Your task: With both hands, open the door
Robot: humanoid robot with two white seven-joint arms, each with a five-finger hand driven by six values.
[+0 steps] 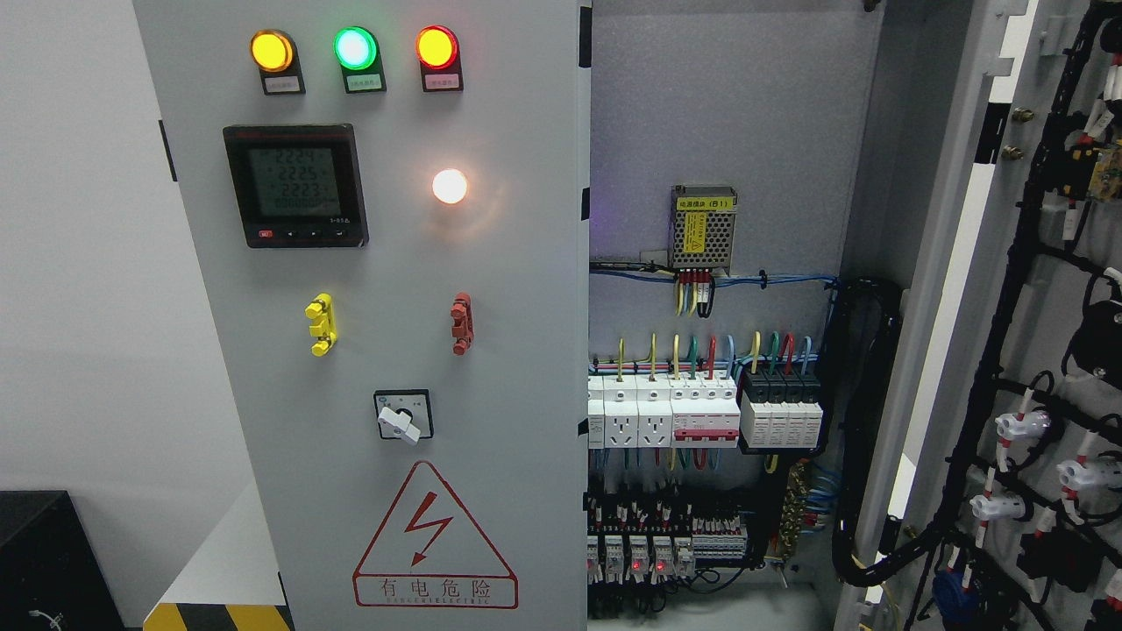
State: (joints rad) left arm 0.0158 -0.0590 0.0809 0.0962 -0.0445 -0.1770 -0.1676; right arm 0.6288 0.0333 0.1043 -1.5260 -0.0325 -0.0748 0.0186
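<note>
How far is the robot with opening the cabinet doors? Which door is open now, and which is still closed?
Done: the right door is swung wide, so the breakers and wiring inside show. In hand: nothing visible, since neither robot hand is in view. Left: the left door, with its indicator lights and meter, still looks closed.

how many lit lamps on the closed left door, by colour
Amber lamp: 1
Green lamp: 1
Red lamp: 1
White lamp: 1
Total: 4 lit lamps on the left door. No robot hand is in view.
</note>
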